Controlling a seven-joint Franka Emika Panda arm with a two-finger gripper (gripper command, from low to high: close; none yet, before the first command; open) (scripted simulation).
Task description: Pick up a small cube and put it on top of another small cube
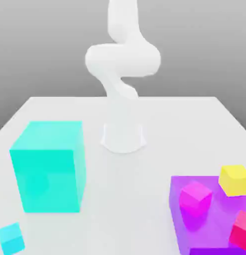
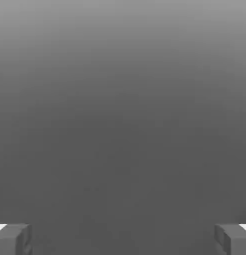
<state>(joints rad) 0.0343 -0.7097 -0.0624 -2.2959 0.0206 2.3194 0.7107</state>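
Observation:
The small cyan cube lies on the white table at the near corner on the exterior view's left, in front of the large cyan block. The small yellow cube rests on the purple platform at the exterior view's right. In the hand view my gripper is open, its two fingertips far apart with nothing between them, facing plain grey background. The white arm rises from its base at the table's far middle.
A small magenta cube and a small red-pink cube also sit on the purple platform near the yellow one. The large cyan block stands tall between the arm's base and the small cyan cube.

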